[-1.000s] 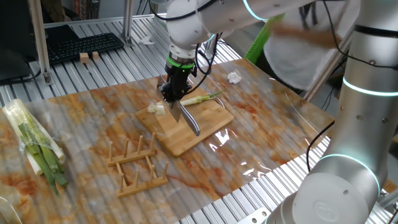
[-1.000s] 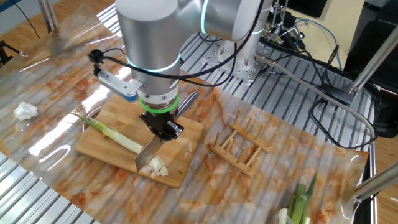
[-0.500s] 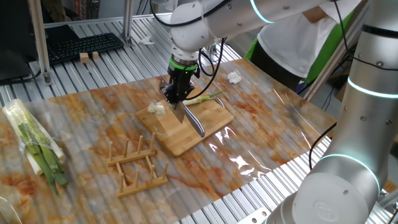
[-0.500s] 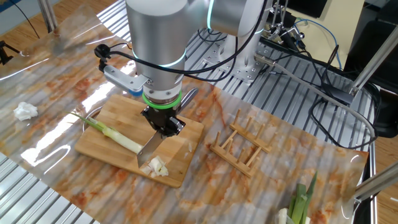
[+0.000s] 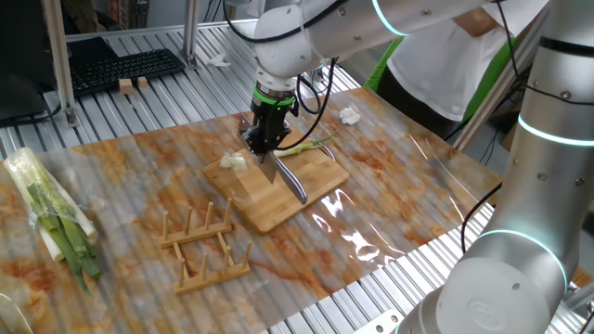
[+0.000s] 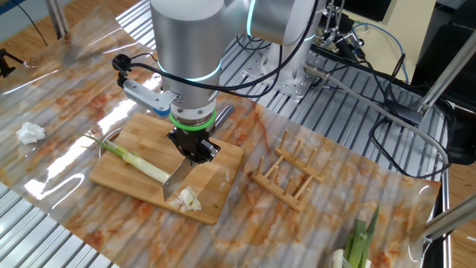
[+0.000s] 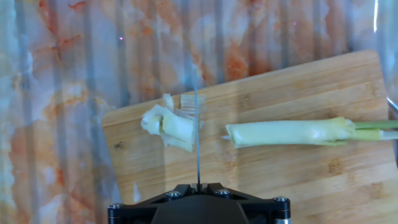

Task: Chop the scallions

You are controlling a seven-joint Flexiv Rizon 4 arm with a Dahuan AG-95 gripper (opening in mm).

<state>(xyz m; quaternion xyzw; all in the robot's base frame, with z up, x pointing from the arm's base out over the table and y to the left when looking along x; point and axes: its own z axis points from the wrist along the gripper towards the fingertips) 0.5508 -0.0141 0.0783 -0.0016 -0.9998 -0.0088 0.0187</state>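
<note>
My gripper (image 5: pixel 264 141) is shut on a knife and holds it over the wooden board (image 5: pixel 311 197). The blade (image 6: pixel 175 183) points down at the board. In the hand view the blade (image 7: pixel 197 134) is edge-on, between the cut scallion chunks (image 7: pixel 168 124) and the cut end of the scallion stalk (image 7: pixel 292 132). The stalk (image 6: pixel 135 161) lies across the board, with its green end past the edge (image 5: pixel 306 145). The chunks (image 6: pixel 186 199) sit near the board's corner (image 5: pixel 234 161). The knife's handle (image 5: pixel 290 183) sticks out past the gripper.
A wooden rack (image 5: pixel 206 243) stands beside the board (image 6: pixel 286 173). A plastic-wrapped bundle of green stalks (image 5: pixel 51 218) lies at one end of the table. There is a crumpled tissue (image 5: pixel 349 115) beyond the board. A person (image 5: pixel 445 56) stands behind the table.
The gripper and knife shifted slightly about a second ago and have held still since. The person behind the table has moved. The scallion and chunks have not moved.
</note>
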